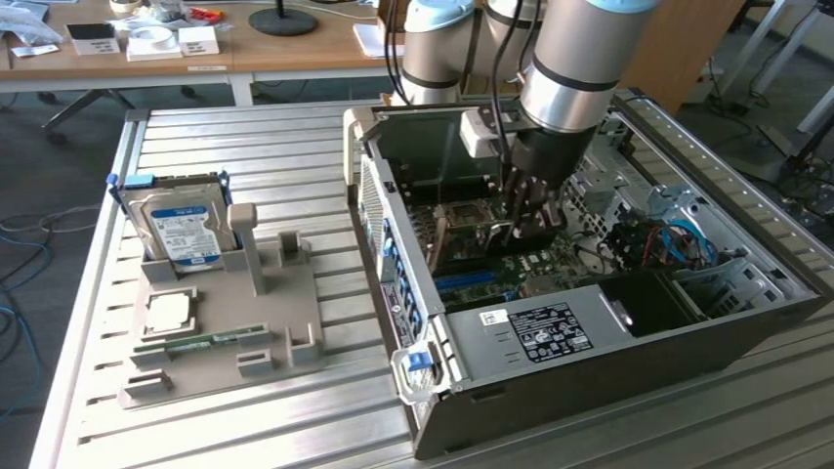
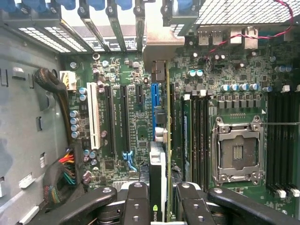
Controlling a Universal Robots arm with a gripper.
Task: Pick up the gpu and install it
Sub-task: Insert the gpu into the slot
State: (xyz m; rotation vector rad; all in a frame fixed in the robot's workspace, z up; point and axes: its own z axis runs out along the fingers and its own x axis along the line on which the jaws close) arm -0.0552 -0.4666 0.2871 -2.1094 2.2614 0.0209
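My silver arm (image 1: 580,44), ringed by a black band (image 1: 571,78) and hung with black cables (image 1: 390,49), ends in a black gripper (image 1: 525,227); small round holes (image 2: 136,202) dot its fingers (image 2: 190,206).

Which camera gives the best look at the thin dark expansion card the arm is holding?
The wrist view: the thin dark gpu stands edge-on between the fingers of the black gripper, over the slots of the green motherboard. In the exterior view it is mostly hidden behind the gripper inside the open computer case.

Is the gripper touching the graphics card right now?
Touching: the wrist view shows the gripper clamped on the graphics card, pressing against both its sides.
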